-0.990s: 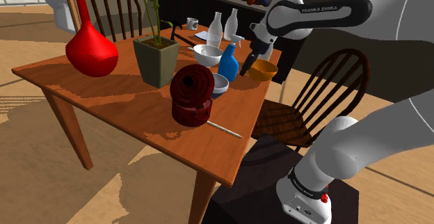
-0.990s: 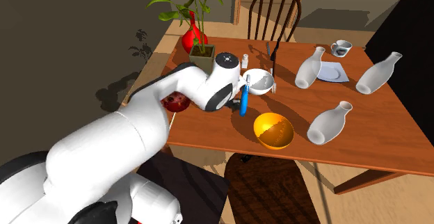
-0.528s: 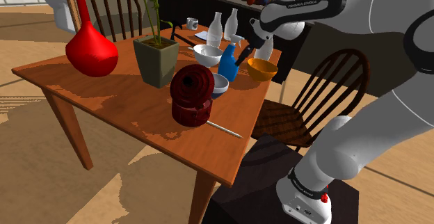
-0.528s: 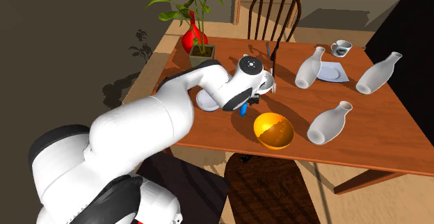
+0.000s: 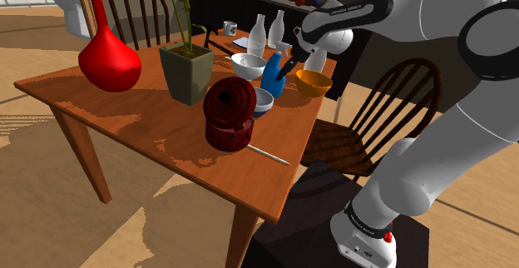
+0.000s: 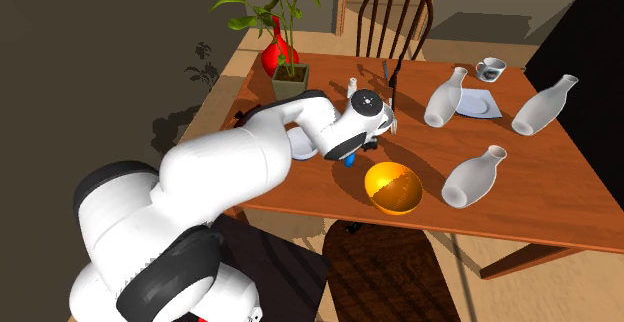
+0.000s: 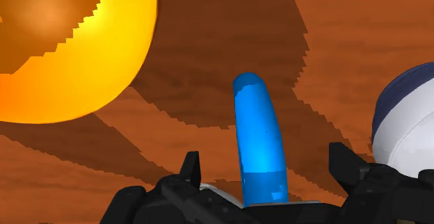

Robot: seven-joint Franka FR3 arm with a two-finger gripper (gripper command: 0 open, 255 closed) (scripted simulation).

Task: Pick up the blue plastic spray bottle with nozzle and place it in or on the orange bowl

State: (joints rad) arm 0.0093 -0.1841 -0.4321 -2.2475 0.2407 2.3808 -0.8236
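The blue spray bottle [image 5: 271,76] stands on the wooden table [image 5: 158,125], just to the shoulder view's left of the orange bowl [image 5: 313,81]. My gripper [image 5: 286,67] hangs close over the bottle's upper part. In the wrist view the blue bottle [image 7: 258,142] lies between my fingertips [image 7: 189,168], which stand apart and do not touch it, so the gripper [image 7: 268,168] is open. The orange bowl [image 7: 59,42] sits off to one side of the fingers. In the second exterior view my arm hides most of the bottle [image 6: 350,161], near the orange bowl [image 6: 392,188].
A white bowl [image 5: 248,64] and a blue-and-white bowl [image 5: 263,101] crowd the bottle. A dark red round container [image 5: 229,113], a potted plant [image 5: 187,71] and a red vase [image 5: 108,60] stand further along. White bottles [image 6: 475,176] lie past the orange bowl. A chair [image 5: 378,112] stands at the table's edge.
The hand has swung from above the orange bowl's side towards the blue bottle, and the arm now covers more of the bottle in the second exterior view. Nothing on the table moved.
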